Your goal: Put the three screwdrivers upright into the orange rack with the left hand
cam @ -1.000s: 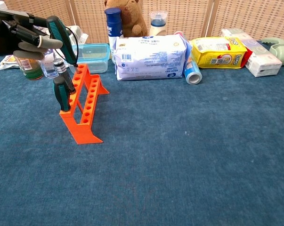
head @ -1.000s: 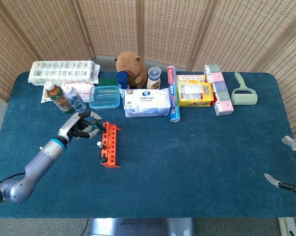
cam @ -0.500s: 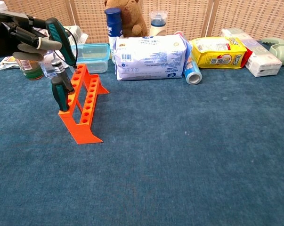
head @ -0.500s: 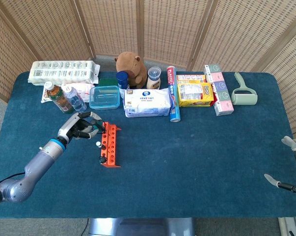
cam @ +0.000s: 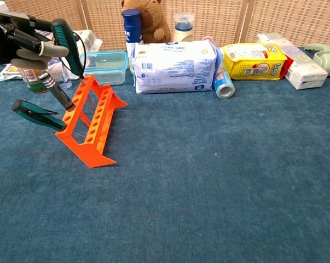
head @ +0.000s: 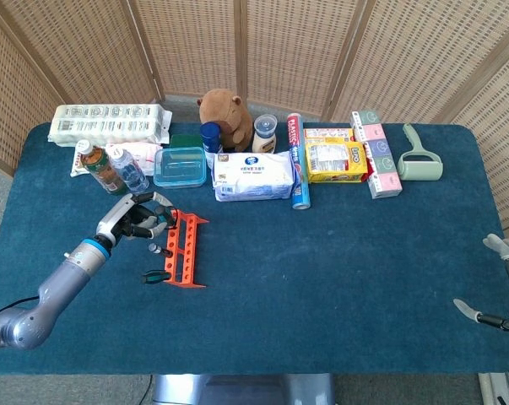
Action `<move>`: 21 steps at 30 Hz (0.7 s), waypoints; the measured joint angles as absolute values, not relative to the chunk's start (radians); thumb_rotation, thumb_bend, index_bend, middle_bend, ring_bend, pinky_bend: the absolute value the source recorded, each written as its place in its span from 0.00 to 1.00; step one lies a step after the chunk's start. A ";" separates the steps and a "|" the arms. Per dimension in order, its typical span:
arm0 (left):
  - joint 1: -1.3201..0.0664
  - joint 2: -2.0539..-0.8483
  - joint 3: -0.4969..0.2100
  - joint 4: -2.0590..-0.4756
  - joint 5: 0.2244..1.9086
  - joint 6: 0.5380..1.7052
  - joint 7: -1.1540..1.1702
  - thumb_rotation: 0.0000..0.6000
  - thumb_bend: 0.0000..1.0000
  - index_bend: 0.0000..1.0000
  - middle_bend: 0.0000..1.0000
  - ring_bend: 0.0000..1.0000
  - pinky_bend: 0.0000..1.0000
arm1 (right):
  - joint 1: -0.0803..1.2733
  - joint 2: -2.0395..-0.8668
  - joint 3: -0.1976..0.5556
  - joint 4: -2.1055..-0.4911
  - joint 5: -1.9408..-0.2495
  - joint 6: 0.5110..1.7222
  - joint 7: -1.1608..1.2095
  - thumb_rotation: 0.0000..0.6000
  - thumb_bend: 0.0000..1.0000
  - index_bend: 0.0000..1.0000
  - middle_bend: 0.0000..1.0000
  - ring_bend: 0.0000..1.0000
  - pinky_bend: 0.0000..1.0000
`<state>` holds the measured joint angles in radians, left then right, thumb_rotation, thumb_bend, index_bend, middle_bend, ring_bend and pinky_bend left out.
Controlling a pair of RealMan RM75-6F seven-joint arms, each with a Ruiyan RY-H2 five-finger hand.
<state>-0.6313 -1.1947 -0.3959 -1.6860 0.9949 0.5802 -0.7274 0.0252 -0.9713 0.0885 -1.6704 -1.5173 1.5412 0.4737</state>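
my left hand (cam: 19,38) fingers pinch the third screwdriver (cam: 64,39) at the orange rack (cam: 87,123), which leans left with two screwdrivers (cam: 38,114) tilted; right hand (head: 500,278) fingers unclear

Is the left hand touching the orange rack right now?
No. In the chest view the left hand holds a screwdriver above the tilted rack, with a clear gap between the fingers and the rack.

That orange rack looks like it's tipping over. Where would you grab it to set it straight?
Grip the orange rack by its raised top bar, coming from above. It leans left, and screwdriver handles stick out on that side, blocking a side approach.
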 measured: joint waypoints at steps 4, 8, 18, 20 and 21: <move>-0.637 -1.210 -0.402 -1.680 1.010 0.586 -0.729 1.00 0.47 0.58 0.94 0.98 0.95 | 0.026 -0.972 0.088 -1.670 -1.517 1.538 0.473 1.00 0.04 0.07 0.17 0.09 0.02; -0.646 -1.231 -0.407 -1.668 1.016 0.588 -0.735 1.00 0.47 0.58 0.94 0.98 0.95 | 0.026 -0.972 0.089 -1.669 -1.516 1.539 0.472 1.00 0.04 0.07 0.17 0.09 0.02; -0.654 -1.271 -0.422 -1.665 1.055 0.607 -0.768 1.00 0.47 0.58 0.94 0.98 0.95 | 0.026 -0.972 0.089 -1.668 -1.515 1.539 0.475 1.00 0.04 0.07 0.17 0.09 0.02; -0.652 -1.276 -0.424 -1.666 1.064 0.610 -0.781 1.00 0.47 0.58 0.94 0.98 0.95 | 0.026 -0.971 0.089 -1.668 -1.516 1.540 0.475 1.00 0.04 0.07 0.17 0.09 0.02; -0.651 -1.278 -0.425 -1.665 1.070 0.611 -0.788 1.00 0.47 0.58 0.94 0.98 0.95 | 0.026 -0.971 0.089 -1.668 -1.516 1.541 0.475 1.00 0.04 0.07 0.17 0.09 0.02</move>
<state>-0.6507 -1.2778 -0.4251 -1.6655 1.0696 0.6112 -0.7877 0.0255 -0.9713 0.0892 -1.6682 -1.5163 1.5411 0.4747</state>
